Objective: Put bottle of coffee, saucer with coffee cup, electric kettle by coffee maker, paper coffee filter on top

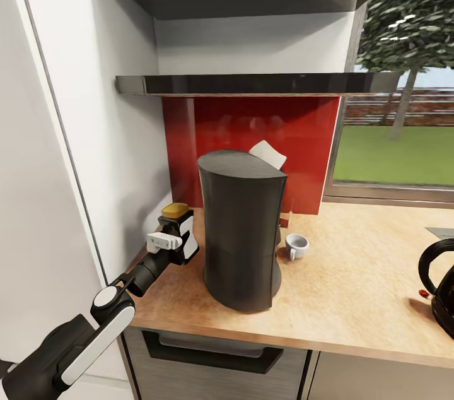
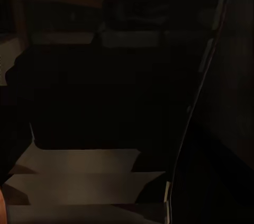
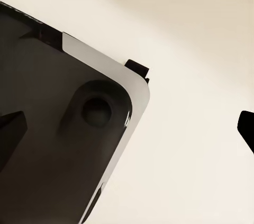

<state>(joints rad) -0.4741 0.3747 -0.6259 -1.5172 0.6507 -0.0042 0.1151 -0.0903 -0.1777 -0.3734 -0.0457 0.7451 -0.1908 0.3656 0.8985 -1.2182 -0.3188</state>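
Head view shows our left gripper (image 1: 178,240) clamped around the bottle of coffee (image 1: 177,228), low over the kitchen countertop (image 1: 353,286); the coffee maker (image 1: 241,229) stands just right of it. Right gripper's opening we cannot tell.

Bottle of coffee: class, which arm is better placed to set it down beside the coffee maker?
Left. The left gripper grips the bottle of coffee at the kitchen countertop, close beside the coffee maker.

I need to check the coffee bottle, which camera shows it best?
The head view: the bottle of coffee stands on the kitchen countertop beside the coffee maker, with the left gripper at it. The left wrist view is too dark to tell.
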